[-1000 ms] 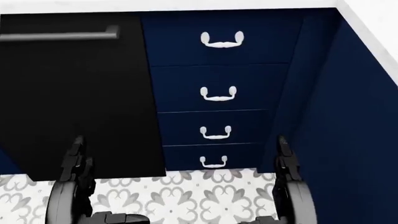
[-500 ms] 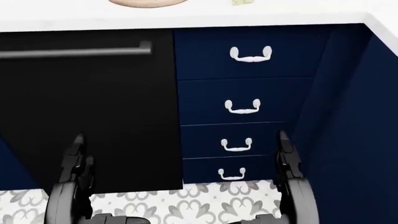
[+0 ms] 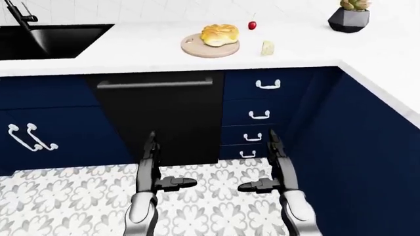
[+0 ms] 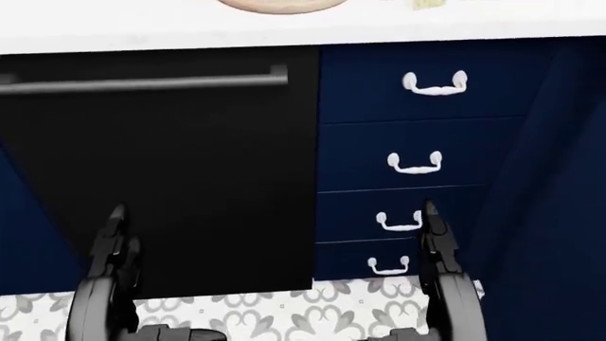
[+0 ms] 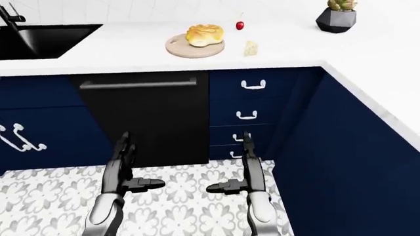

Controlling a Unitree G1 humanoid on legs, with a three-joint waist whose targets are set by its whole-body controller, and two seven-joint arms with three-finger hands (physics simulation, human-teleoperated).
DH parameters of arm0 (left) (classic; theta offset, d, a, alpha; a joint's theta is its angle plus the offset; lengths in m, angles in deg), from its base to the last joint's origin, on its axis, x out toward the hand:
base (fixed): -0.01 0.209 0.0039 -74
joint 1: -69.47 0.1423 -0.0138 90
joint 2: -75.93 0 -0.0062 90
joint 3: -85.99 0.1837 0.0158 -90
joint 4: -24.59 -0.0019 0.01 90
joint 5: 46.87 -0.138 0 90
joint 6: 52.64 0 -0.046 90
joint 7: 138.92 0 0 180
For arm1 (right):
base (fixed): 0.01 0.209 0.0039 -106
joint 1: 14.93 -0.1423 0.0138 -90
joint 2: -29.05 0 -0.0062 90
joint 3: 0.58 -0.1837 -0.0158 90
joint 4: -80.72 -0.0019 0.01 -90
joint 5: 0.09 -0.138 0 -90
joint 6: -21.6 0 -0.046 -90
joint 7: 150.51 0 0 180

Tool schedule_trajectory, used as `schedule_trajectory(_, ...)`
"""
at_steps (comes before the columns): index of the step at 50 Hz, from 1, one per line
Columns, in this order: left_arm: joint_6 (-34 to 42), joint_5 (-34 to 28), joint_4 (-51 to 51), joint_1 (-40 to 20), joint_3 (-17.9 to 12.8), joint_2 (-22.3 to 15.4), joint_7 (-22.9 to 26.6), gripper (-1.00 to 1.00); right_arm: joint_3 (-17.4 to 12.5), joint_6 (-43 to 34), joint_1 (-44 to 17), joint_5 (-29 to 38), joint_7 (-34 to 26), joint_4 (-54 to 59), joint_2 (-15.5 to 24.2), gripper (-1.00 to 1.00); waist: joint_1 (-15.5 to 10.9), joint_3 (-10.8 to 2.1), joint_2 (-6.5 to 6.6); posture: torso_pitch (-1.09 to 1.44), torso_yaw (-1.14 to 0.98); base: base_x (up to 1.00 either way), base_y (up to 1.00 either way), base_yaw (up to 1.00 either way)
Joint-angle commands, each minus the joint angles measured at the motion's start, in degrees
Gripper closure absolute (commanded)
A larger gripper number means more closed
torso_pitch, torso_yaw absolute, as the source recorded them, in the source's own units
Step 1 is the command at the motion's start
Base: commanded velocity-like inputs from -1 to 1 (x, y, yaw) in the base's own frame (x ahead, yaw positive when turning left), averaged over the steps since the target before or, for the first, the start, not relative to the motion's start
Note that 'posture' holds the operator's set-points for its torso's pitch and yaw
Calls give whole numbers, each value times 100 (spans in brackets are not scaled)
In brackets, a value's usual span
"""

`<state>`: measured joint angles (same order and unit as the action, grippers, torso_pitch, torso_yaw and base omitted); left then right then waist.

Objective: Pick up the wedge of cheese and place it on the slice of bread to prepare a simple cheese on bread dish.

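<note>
The pale yellow cheese wedge (image 3: 267,47) lies on the white counter (image 3: 131,54), just right of a round wooden board (image 3: 197,49). A golden piece of bread (image 3: 220,35) rests on that board. Both hands hang low over the floor, well below the counter. My left hand (image 3: 161,162) and right hand (image 3: 266,162) are open, fingers straight, thumbs pointing inward, holding nothing. In the head view only the board's rim (image 4: 279,6) and a sliver of cheese (image 4: 426,3) show at the top edge.
A red cherry (image 3: 252,24) lies beyond the bread and a potted plant (image 3: 349,14) stands at the counter's top right. A black sink (image 3: 46,39) is at the left. Below are a black dishwasher (image 3: 157,113), navy drawers (image 3: 259,101) and a navy cabinet run (image 3: 368,147) on the right.
The whole head view has shifted: drawers and dishwasher slid to the right and the counter edge came in at the top, so the camera moved. Both hands keep their pose.
</note>
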<state>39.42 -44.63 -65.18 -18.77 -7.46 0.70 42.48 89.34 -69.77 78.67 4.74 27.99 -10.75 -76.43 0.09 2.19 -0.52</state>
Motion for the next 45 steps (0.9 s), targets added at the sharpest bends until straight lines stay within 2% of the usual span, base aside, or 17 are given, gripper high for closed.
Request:
schedule_trajectory(1,-186,19,234,-115,15,-1,23,-100,-5,180,-91,-3,29,-211,12,-100,7,-69,11,0,0,0,34,0)
schedule_trajectory(6,-268,49,20,-227,-42,-31,9,-100,-17,179,-61,-22,25,-261,12,-100,38,-112,-412,0,0,0,34,0)
schedule_trajectory(7,-277,43,17,-218,-32,-27,8,-100,-16,191,-60,-22,25,-249,11,-100,108,-114,-183,0,0,0,33,0)
schedule_trajectory(8,-288,24,37,-188,-3,-15,6,-100,-16,185,-57,-24,24,-260,11,-100,64,-120,-285,0,0,0,33,0)
schedule_trajectory(10,-286,12,67,-165,18,-10,13,-100,-19,176,-45,-26,22,-286,13,-100,88,-168,-291,0,0,0,33,0)
schedule_trajectory(14,-283,16,87,-157,10,-13,17,-100,-11,185,-54,-20,22,-266,11,-100,74,-99,-60,0,0,0,33,0)
schedule_trajectory(16,-283,10,106,-142,19,-9,18,-100,-15,188,-44,-20,23,-278,13,-100,86,-77,141,0,0,0,33,0)
schedule_trajectory(18,-290,-2,95,-143,23,-7,14,-100,-17,173,-49,-17,19,-280,17,-100,77,-172,544,0,0,0,29,0)
schedule_trajectory(19,-246,-3,110,-154,20,-9,6,-100,-55,115,-85,-36,34,-273,23,-100,118,-151,554,0,0,0,0,0)
schedule_trajectory(20,-139,1,208,-160,13,-25,15,-100,-95,20,-112,-62,50,-344,29,-100,56,-45,463,0,0,0,0,0)
schedule_trajectory(24,959,176,733,-664,-223,-223,-25,-100,-298,-700,-565,5,369,-405,106,-100,65,-116,305,0,0,0,0,0)
schedule_trajectory(29,3147,815,1132,-2569,-736,-772,-398,-100,-669,-2829,-1632,-344,-44,-1446,489,-100,-10,-157,77,0,0,0,0,0)
schedule_trajectory(32,3831,1057,1032,-3419,-821,-1121,-615,-100,-953,-3896,-2393,-620,-149,-1875,790,-100,-65,-165,-51,0,0,0,0,0)
schedule_trajectory(34,4237,1134,909,-4032,-822,-1367,-703,-100,-1092,-4533,-3233,-817,-423,-1912,1230,-100,-107,-205,-226,0,0,0,0,0)
schedule_trajectory(35,4453,1206,763,-4405,-851,-1480,-732,-100,-1047,-4858,-3729,-718,-499,-1756,1561,-100,-109,-187,-120,0,0,0,0,0)
schedule_trajectory(39,4762,1172,108,-5612,-749,-1916,-758,-100,-1063,-5886,-5629,-846,-808,-910,2264,-100,-89,-231,-34,0,0,0,0,0)
schedule_trajectory(45,4781,908,-1525,-7236,-633,-2278,-507,-100,-555,-5820,-7666,-354,-1523,1029,2868,-100,-33,-146,21,0,0,0,0,0)
